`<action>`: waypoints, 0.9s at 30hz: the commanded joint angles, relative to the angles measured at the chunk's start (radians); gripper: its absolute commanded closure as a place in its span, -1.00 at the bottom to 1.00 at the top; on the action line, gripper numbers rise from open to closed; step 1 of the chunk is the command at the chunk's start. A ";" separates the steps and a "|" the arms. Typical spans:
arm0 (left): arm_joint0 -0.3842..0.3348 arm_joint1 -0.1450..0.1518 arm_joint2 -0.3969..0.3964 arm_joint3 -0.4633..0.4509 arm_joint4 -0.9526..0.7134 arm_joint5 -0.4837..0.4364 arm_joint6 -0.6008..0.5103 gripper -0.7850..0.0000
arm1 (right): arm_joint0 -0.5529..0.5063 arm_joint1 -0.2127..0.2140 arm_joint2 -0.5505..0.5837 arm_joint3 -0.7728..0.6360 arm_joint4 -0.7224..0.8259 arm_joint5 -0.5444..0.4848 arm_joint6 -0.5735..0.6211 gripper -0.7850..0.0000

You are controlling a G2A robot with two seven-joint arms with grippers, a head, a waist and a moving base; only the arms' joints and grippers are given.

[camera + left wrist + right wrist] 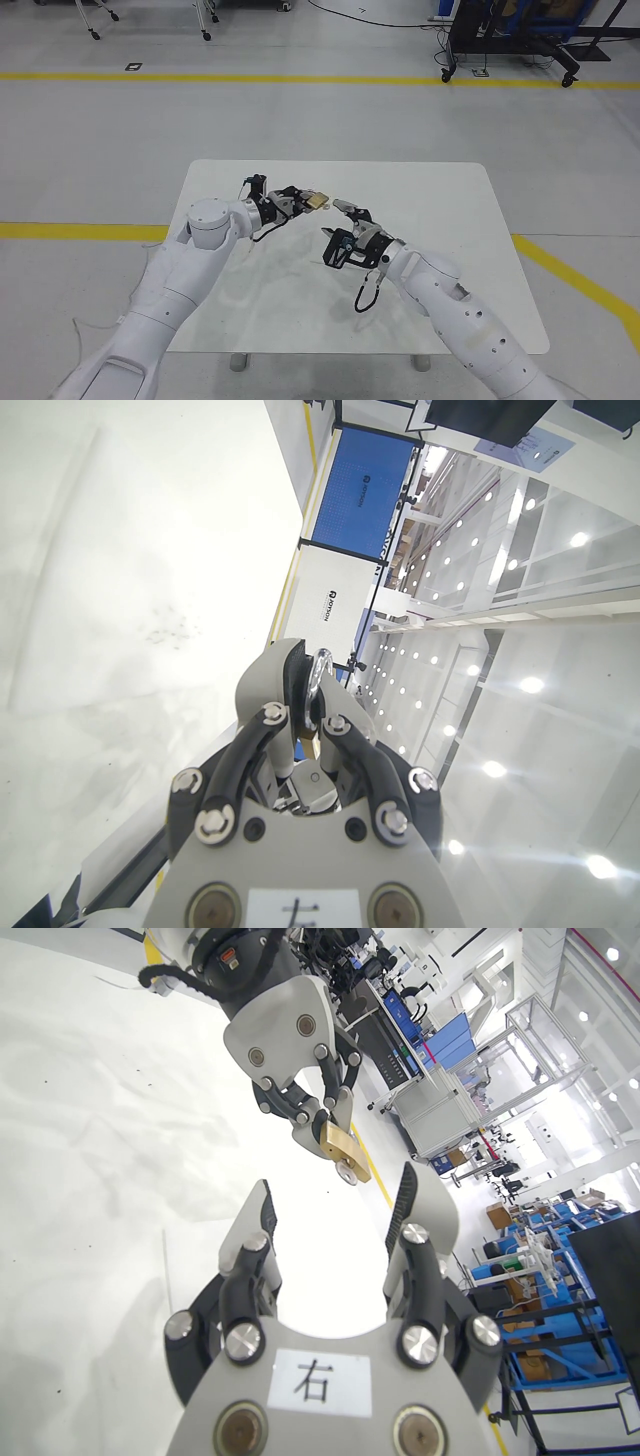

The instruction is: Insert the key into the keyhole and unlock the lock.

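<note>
Right wrist view, right tool (pixel 334 1185) agape, left tool (pixel 327 1127) gripping lock (pixel 342 1150)

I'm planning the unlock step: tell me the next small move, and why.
Probably ease the open, empty right pincer forward and close it on the key. The key seems already seated in the padlock, which the left pincer holds by its shackle end, just ahead.

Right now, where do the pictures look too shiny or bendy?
Left wrist view: ceiling lamps flare into bright blobs beside the left gripper. Right wrist view: straight metal frames lean and curve near the edge, and the lock gleams. Top view: even light on the table, no glare.
</note>
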 commanded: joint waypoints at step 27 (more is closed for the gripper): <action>0.009 -0.005 -0.009 -0.017 0.032 0.026 -0.032 1.00 | 0.020 -0.017 -0.009 0.043 0.029 -0.022 0.000 1.00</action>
